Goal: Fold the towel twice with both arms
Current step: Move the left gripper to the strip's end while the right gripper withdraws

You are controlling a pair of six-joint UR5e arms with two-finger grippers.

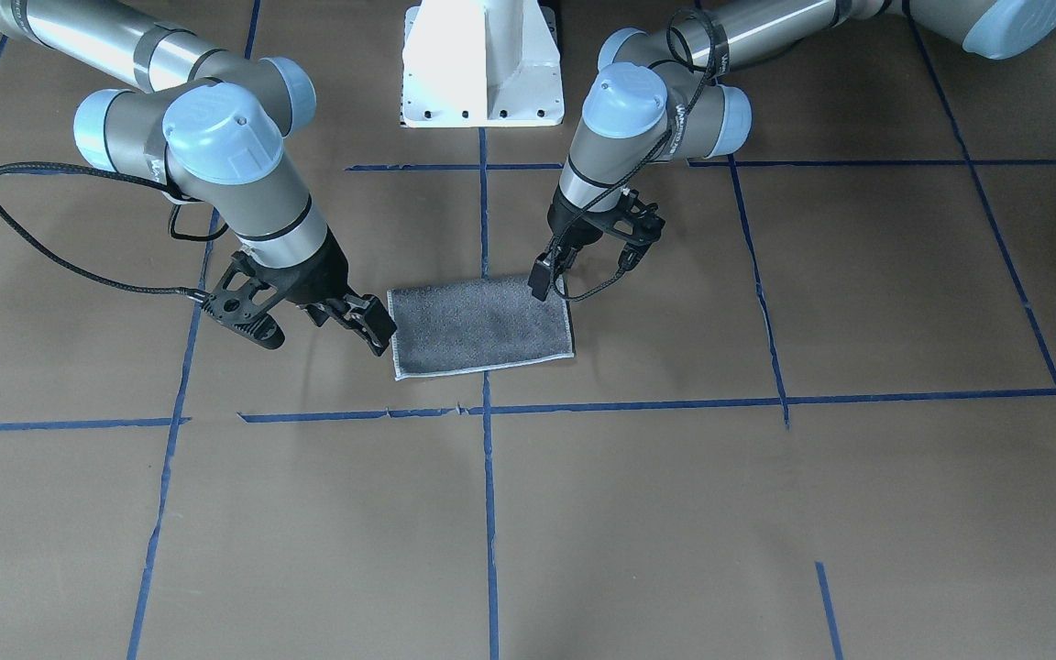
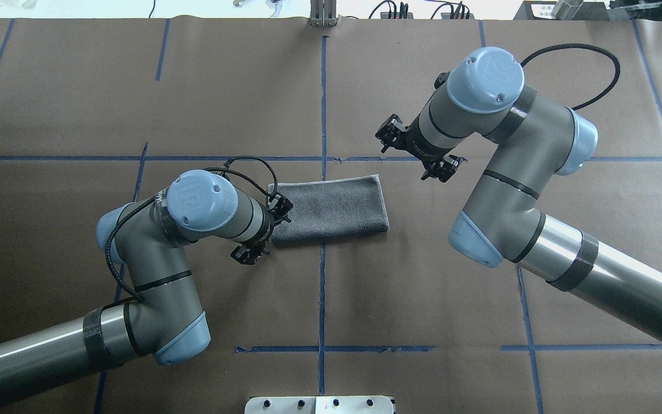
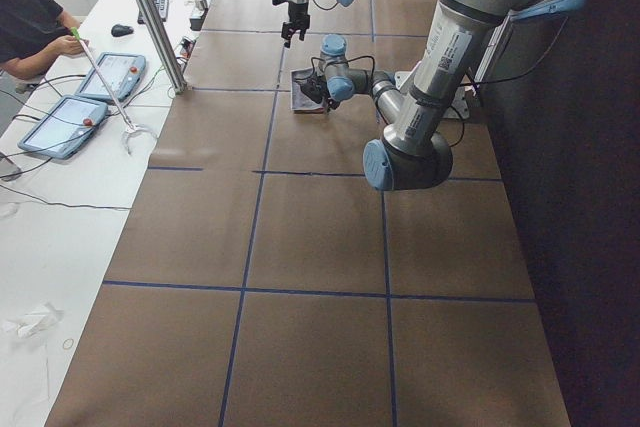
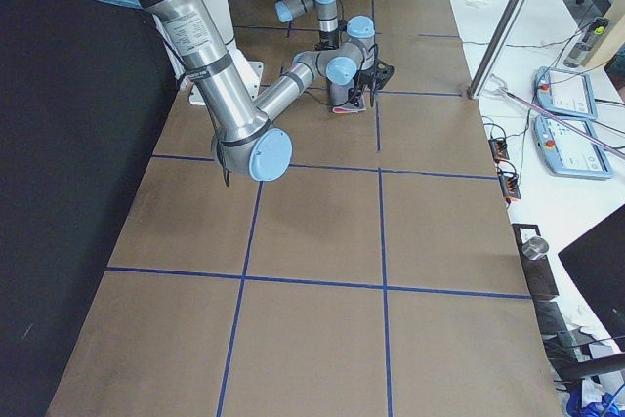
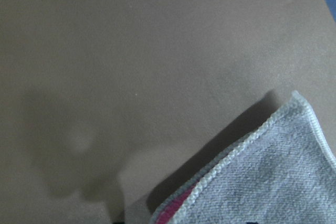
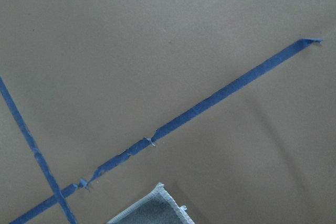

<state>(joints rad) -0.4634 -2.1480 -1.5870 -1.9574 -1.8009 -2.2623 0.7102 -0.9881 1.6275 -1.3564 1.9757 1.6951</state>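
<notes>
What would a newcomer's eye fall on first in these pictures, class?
First, the grey towel, folded into a rectangle with white edging, flat at the middle of the brown table across a blue tape line. Then the two silver arms with pale blue caps: the left arm stoops over the towel's left end, while the right arm hangs beyond its far right corner.
</notes>
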